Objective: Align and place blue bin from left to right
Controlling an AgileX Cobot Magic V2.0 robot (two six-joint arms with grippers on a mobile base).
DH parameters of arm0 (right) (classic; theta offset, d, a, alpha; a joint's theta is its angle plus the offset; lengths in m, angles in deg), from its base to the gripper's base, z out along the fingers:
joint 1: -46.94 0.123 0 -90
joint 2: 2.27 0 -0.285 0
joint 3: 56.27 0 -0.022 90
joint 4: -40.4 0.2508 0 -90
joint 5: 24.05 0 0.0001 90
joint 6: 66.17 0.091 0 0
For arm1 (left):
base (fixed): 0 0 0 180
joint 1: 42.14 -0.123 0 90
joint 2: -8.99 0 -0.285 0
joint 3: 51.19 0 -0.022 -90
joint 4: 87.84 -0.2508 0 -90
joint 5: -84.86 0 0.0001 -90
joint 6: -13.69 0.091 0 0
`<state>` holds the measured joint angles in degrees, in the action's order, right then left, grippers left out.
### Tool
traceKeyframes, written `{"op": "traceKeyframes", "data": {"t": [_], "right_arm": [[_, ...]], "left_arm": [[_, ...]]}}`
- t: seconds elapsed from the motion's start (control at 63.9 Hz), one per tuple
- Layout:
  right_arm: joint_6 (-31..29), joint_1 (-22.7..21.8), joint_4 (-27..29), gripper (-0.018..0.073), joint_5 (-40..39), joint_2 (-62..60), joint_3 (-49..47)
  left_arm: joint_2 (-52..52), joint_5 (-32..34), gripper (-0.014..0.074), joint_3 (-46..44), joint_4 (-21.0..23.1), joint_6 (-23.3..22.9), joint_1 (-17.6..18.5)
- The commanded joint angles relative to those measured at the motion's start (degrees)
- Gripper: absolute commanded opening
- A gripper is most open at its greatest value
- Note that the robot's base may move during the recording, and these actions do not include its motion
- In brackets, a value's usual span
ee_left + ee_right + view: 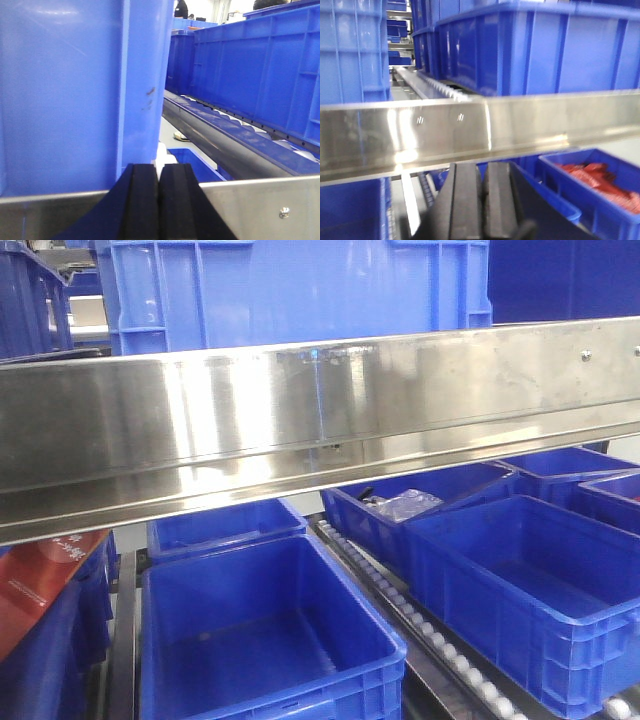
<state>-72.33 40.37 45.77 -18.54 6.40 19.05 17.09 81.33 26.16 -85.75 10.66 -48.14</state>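
Blue bin (300,290) on the upper level behind the steel rail (320,410), deep, smooth-walled, vertically ribbed. Left end effector (159,200) and right end effector (482,200) both pinched closed, empty, the left at that rail's top edge, the right by its lower edge. Best pushed low and evenly on the wall, keeping it square while sliding rightward.

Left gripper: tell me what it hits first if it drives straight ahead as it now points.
Most likely the blue bin. The left gripper, jaws closed, points over the steel rail at the bin's ribbed wall, which fills the left half of the view. Depth is unclear, so the rail could catch it first.
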Motion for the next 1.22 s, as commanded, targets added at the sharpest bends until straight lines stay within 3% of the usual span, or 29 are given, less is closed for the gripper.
{"op": "traceKeyframes", "data": {"t": [0.0,0.125,1.206], "right_arm": [[-0.4,-0.3,2.0,-0.0154,-4.5,-0.9,1.9],[-0.4,-0.3,1.8,-0.0154,-1.0,-0.9,1.9],[-0.4,-0.3,0.6,-0.0154,-1.0,-0.9,1.9]], "left_arm": [[-0.3,1.6,-0.0111,-0.1,0.4,0.1,-0.1],[-0.3,1.6,-0.0111,-0.1,0.4,0.1,-0.1],[-0.3,1.6,-0.0111,-0.1,0.4,0.1,-0.1]]}}
